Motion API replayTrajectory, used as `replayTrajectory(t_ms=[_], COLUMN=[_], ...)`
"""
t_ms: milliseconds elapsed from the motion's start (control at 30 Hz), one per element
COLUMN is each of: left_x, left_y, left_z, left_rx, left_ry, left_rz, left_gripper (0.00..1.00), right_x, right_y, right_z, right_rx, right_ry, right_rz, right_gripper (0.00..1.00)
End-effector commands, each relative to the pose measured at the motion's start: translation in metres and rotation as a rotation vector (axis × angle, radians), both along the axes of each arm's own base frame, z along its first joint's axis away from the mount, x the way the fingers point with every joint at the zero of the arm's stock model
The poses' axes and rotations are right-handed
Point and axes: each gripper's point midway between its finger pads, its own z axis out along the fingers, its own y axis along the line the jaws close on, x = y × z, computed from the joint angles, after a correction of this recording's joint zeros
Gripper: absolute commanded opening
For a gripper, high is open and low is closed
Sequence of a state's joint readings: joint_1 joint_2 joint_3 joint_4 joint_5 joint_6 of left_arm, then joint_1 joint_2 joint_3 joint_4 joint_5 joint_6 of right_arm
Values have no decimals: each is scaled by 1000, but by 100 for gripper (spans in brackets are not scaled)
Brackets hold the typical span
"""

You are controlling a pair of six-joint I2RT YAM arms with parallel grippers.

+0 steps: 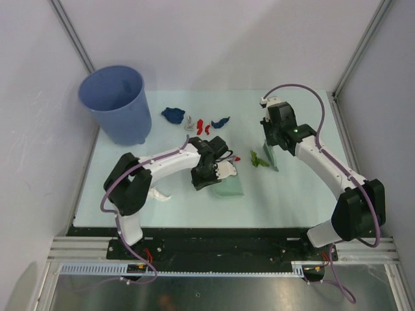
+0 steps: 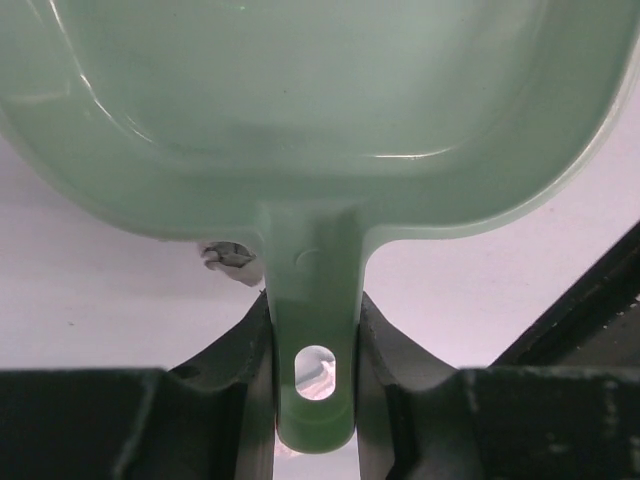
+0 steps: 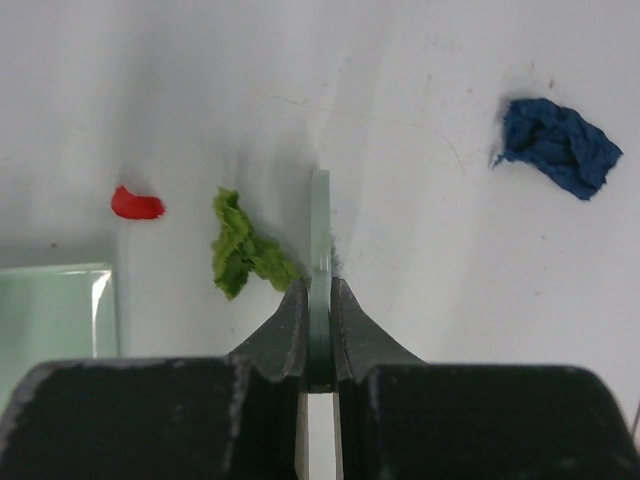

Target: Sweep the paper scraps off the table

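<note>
My left gripper (image 1: 211,170) is shut on the handle of the mint-green dustpan (image 1: 229,186), which rests on the table (image 1: 292,201). In the left wrist view the fingers clamp the handle (image 2: 313,330) below the pan (image 2: 320,100). My right gripper (image 1: 269,139) is shut on the mint-green brush (image 1: 271,157), seen edge-on in the right wrist view (image 3: 320,240). An olive green scrap (image 1: 259,160) lies just left of the brush, also seen from the right wrist (image 3: 243,250). Dark blue scraps (image 1: 173,115), red scraps (image 1: 201,124) and a grey scrap (image 1: 189,122) lie farther back.
A blue bucket (image 1: 118,103) stands at the back left corner. A white scrap (image 1: 159,194) lies beside the left arm. White walls and metal rails bound the table. The right wrist view shows a red scrap (image 3: 136,204), a blue scrap (image 3: 558,146) and the dustpan's edge (image 3: 55,310).
</note>
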State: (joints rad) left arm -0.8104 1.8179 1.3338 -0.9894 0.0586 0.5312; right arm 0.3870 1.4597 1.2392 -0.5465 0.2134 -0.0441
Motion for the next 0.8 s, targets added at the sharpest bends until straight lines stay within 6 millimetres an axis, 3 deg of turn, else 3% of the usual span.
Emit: replayTrajectory(t_ms=[0, 67, 233, 367, 433, 533, 633, 767], left_x=[18, 19, 32, 42, 44, 45, 47, 51], left_y=[-4, -3, -1, 0, 1, 2, 3, 3], left_z=[7, -1, -9, -14, -16, -11, 3, 26], left_rx=[26, 47, 50, 44, 45, 17, -43, -131], left_ry=[-49, -30, 3, 20, 24, 26, 23, -4], left_rz=[41, 40, 85, 119, 123, 135, 151, 163], left_gripper=[0, 0, 0, 0, 0, 0, 0, 0], right_x=[6, -1, -28, -65, -73, -82, -84, -82], right_y=[43, 68, 110, 161, 169, 156, 128, 88], right_z=[7, 5, 12, 37, 48, 63, 80, 122], right_rx=[117, 184, 351, 542, 571, 552, 488, 432], right_ry=[-22, 5, 79, 145, 134, 95, 10, -164], right_rz=[55, 103, 183, 339, 366, 340, 268, 165], right_gripper=[0, 0, 0, 0, 0, 0, 0, 0])
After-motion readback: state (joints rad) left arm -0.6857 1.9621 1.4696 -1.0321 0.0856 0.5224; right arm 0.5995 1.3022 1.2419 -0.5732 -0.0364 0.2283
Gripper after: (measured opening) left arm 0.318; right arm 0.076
